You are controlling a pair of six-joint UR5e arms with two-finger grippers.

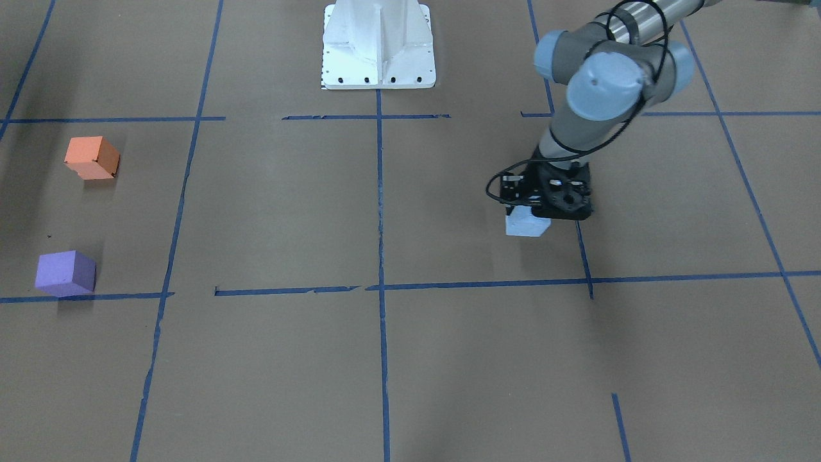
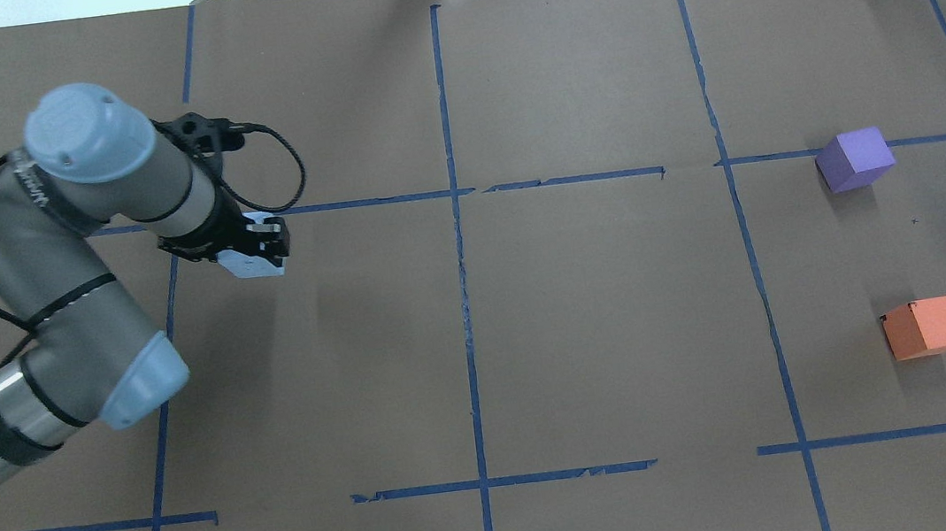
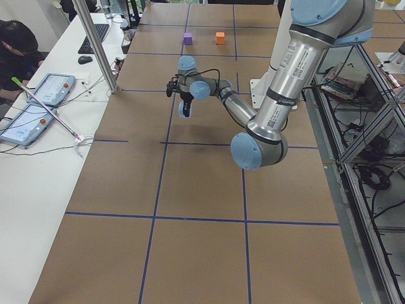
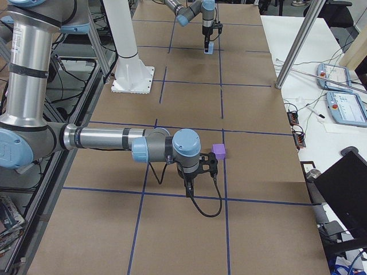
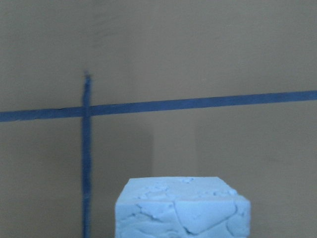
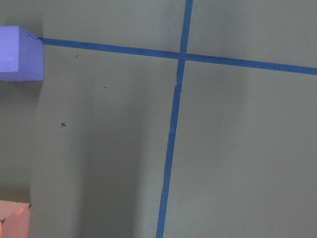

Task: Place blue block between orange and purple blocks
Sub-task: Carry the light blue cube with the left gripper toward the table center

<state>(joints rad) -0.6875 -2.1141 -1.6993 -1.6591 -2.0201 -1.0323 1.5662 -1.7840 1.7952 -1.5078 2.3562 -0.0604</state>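
My left gripper is shut on the pale blue block, which it holds just above the table on my left side. The block also shows in the overhead view and low in the left wrist view. The orange block and the purple block sit apart on my far right, with bare paper between them. My right gripper hangs next to the orange block. I cannot tell whether it is open. Its wrist view shows the purple block and the orange block, but no fingers.
The table is covered in brown paper with a grid of blue tape lines. The white robot base stands at the middle of the robot's edge. A side desk with tablets and a metal pole runs along the far edge.
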